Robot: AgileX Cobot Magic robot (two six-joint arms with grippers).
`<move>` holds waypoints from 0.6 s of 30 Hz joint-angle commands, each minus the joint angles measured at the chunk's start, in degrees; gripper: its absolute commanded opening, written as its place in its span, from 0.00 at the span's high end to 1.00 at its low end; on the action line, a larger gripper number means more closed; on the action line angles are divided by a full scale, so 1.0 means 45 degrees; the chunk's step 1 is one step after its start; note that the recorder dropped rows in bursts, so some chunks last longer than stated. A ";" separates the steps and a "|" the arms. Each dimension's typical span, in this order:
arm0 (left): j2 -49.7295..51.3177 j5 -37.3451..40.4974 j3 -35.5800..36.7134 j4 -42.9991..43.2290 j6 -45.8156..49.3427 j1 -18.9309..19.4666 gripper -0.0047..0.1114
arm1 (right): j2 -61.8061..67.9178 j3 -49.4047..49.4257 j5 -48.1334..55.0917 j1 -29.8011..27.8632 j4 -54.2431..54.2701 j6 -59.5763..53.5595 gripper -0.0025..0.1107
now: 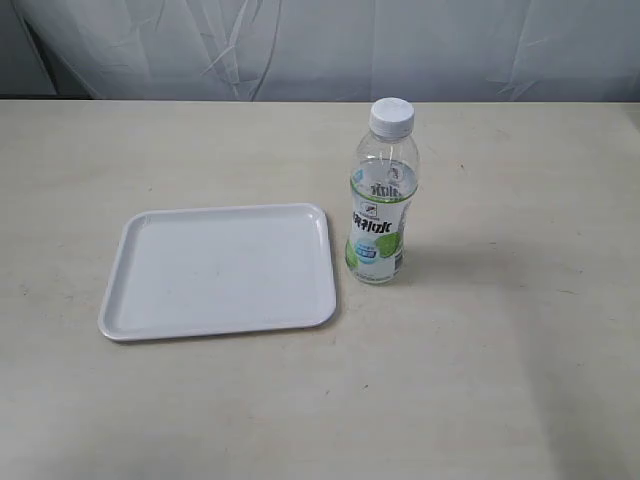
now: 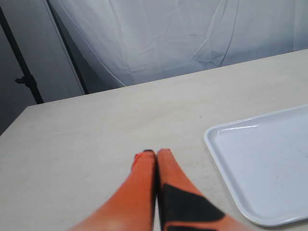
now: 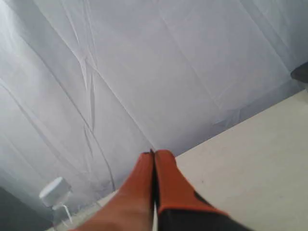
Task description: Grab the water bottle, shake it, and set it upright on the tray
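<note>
Standing upright on the pale table (image 1: 500,380), the water bottle (image 1: 381,205) is sitting just beside one short edge of the tray (image 1: 215,331), not on it, with its white cap screwed on. The left gripper (image 2: 156,153) is pressing its orange fingers together on nothing and hovering over bare tabletop. The tray is lying ahead of those jaws, off toward the side of the finger with the black patch and apart from the tips. The right gripper (image 3: 154,154) is likewise pressing its jaws together, empty, and pointing toward the white cloth backdrop (image 3: 159,62). The bottle's cap is showing well off to the side of its plain orange finger, clear of the tips.
</note>
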 commanded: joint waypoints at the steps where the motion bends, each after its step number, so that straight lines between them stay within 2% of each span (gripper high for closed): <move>1: -0.0058 0.0020 0.0048 -0.0033 -0.0041 -0.0005 0.96 | -0.0091 0.0030 0.1402 -0.0053 0.0467 0.0824 0.98; 9: -0.0058 0.0020 0.0048 -0.0033 -0.0041 -0.0005 0.96 | -0.0091 -0.0525 0.1085 -0.0053 0.0467 0.1628 0.98; 15: -0.0058 0.0020 0.0048 -0.0033 -0.0041 -0.0005 0.96 | -0.0091 -0.2646 0.1647 -0.0053 0.0467 0.2975 0.98; 17: -0.0058 0.0020 0.0048 -0.0033 -0.0041 -0.0005 0.96 | -0.0091 -0.3812 0.2494 -0.0053 0.0269 0.1900 0.98; 18: -0.0058 0.0020 0.0048 -0.0033 -0.0041 -0.0005 0.96 | 0.0106 -0.4478 0.2693 -0.0053 -0.0764 0.1427 0.98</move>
